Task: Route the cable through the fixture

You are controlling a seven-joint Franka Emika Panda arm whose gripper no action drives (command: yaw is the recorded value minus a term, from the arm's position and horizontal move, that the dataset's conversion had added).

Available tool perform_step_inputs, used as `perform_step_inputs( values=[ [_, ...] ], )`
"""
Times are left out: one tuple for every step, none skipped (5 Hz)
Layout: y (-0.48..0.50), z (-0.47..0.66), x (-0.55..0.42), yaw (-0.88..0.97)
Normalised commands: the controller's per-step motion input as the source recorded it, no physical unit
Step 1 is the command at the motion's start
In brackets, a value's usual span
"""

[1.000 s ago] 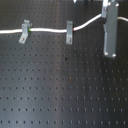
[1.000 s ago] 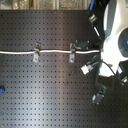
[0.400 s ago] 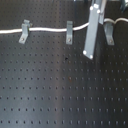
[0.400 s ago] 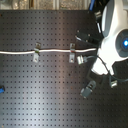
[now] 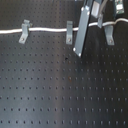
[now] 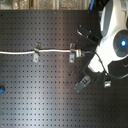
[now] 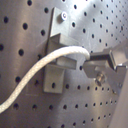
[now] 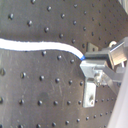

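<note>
Black perforated board (image 5: 60,95) fills both exterior views, its rows of holes bare over most of the surface. The white arm (image 6: 114,40) comes in from the second exterior view's right, a blue light glowing on its rounded body. The white cable (image 5: 47,30) runs across the board in the first exterior view, passing through a grey clip (image 5: 23,31) near the first exterior view's left and a second clip (image 5: 69,32) near the middle, then on behind the gripper (image 5: 80,40) to a third clip, the fixture (image 5: 109,34), near the first exterior view's right, where the cord rises toward the edge of the frame. In the second exterior view the cable (image 6: 20,50) lies nearly straight between its two visible clips. In the second wrist view the cable (image 7: 35,70) curves up across a grey bracket (image 7: 57,55) bolted to the board and runs between the metal fingers (image 7: 102,62), which are clamped on the cable. The first wrist view shows the same grasp, with a small blue mark (image 8: 82,59) where cord meets metal.
</note>
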Motion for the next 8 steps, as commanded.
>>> perform_step_inputs(
  values=[
    [-0.009,0.39,-0.005,0.21],
    [-0.057,0.33,-0.049,0.15],
    [-0.034,0.27,-0.031,0.19],
    [-0.039,0.24,-0.039,0.17],
    [0.084,0.25,0.144,0.51],
    [0.002,0.21,0.173,0.55],
    [-0.048,0.19,0.152,0.59],
    [-0.117,0.02,0.073,0.16]
  ],
)
